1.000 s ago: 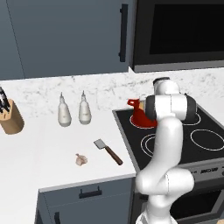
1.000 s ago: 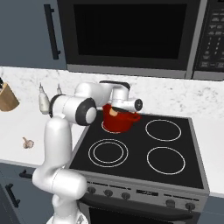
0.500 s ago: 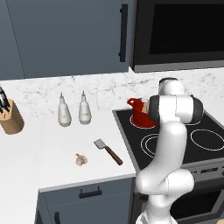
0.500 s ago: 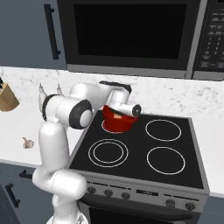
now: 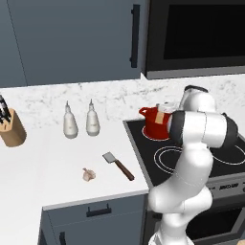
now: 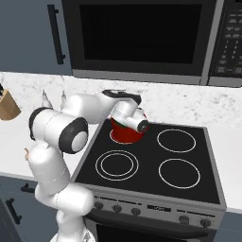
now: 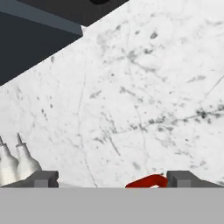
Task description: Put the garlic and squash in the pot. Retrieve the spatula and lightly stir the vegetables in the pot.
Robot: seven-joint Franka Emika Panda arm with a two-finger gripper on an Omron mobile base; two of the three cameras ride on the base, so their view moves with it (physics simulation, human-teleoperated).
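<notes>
- There is one round, deep red pot with small side handles. It stands on the back left burner of the black glass stove, which has four ring burners.
- There is one small, lumpy, pale pinkish garlic bulb. It lies on the white counter, near the front edge.
- There is one short spatula with a square grey metal blade and a dark brown handle. It lies flat on the counter just to the right of the garlic, apart from it, with the handle pointing toward the stove.
- I cannot find the squash on the counter, but its tan top shows above the rim of the pot.
- There are two white bottles with thin spouts. They stand side by side at the back of the counter, and they appear also at the lower left of the hand view.
- There is one wooden knife block at the far left of the counter.
- The two-finger gripper is above the pot, whose red rim shows between the two dark finger tips. The jaws stand wide apart, and nothing is between them.
- The back wall is white marble with grey veins. Dark grey-blue cabinets hang over the counter, and a black microwave hangs over the stove.
</notes>
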